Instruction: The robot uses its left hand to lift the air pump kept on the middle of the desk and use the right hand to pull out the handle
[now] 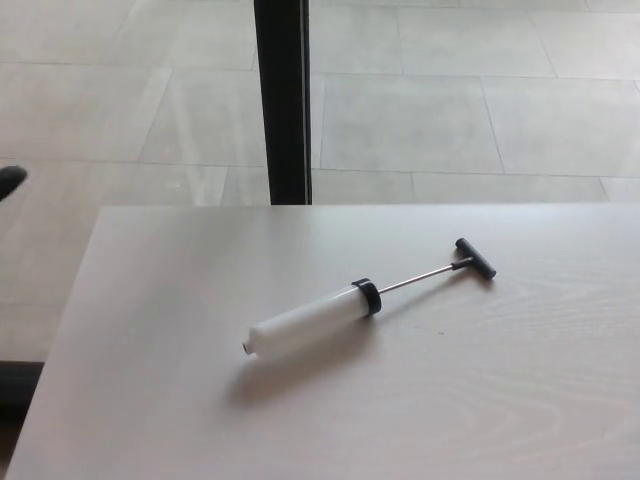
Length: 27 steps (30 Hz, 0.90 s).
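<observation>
At the far left edge we are seeing only a dark tip of our left hand (10,181); we cannot tell its state. One air pump (312,318) is lying mid-surface (150,400), right of that hand, pointing from near-left to far-right, its one handle (475,258) drawn out. Our right hand is showing nowhere.

An office or lobby-like interior is being suggested by a pale wood-grain counter (520,400), large beige floor tiles (440,110) at 12 o'clock, and a black upright post (282,100).
</observation>
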Motion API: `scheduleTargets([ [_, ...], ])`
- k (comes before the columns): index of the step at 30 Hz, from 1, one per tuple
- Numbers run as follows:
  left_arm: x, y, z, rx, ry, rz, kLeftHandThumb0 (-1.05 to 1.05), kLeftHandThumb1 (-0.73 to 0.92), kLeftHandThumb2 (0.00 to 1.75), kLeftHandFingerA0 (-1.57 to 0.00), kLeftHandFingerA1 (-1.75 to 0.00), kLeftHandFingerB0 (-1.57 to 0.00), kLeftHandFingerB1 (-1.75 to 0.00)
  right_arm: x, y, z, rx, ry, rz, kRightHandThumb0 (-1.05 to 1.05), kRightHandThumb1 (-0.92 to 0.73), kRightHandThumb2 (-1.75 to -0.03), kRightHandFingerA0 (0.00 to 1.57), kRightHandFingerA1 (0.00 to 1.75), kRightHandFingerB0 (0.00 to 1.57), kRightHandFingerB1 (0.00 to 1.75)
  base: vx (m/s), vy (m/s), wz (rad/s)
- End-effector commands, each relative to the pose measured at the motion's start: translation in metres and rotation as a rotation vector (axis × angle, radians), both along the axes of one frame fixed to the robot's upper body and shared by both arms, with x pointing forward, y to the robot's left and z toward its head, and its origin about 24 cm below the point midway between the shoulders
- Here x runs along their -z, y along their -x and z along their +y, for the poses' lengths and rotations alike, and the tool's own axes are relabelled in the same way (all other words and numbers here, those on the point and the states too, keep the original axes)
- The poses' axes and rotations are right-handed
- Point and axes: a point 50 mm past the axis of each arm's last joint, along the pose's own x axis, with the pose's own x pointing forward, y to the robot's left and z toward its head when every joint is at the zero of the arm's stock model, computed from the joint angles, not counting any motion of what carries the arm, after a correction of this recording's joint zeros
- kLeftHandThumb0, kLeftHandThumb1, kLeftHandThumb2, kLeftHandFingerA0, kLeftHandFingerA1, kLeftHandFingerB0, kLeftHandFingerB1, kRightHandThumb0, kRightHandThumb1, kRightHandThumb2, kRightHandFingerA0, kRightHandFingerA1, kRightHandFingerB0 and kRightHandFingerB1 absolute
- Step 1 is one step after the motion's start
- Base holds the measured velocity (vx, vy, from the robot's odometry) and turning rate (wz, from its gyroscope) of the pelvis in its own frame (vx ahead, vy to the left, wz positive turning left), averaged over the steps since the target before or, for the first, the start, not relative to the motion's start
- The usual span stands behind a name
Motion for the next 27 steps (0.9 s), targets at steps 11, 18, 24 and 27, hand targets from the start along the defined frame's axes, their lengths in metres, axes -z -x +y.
scheduleTargets([
  [11,0.224,0.323,0.136,-1.213,1.295,-0.283,-0.35,0.55,1.06,-0.03,-0.53,0.0,-0.5,0.079,0.265,-0.132,0.963,-0.429,-0.306,-0.84,-0.69,-1.07,0.0,0.31,0.07,0.19,0.0,0.0,0.0],
  [18,0.261,0.333,0.104,-1.266,1.223,0.352,-0.62,0.67,0.93,-0.44,-0.76,-0.28,-0.54,0.122,0.263,-0.114,0.962,-0.492,-0.282,-0.75,-0.69,-1.1,0.01,0.36,0.0,0.27,0.0,0.0,0.0],
  [24,0.272,0.29,0.091,-1.136,1.347,0.129,-0.49,0.75,0.62,-0.31,-0.47,-0.24,-0.4,0.153,0.234,-0.098,0.957,-0.627,-0.255,-0.87,-0.69,-1.07,0.03,0.32,0.01,0.31,0.0,0.0,0.0],
  [27,0.269,0.288,0.093,-1.118,1.348,0.08,-0.45,0.78,0.63,-0.43,-0.58,-0.32,-0.41,0.181,0.221,-0.08,0.974,-0.718,-0.219,-0.76,-0.69,-1.1,0.0,0.43,0.0,0.31,0.0,0.0,0.0],
])
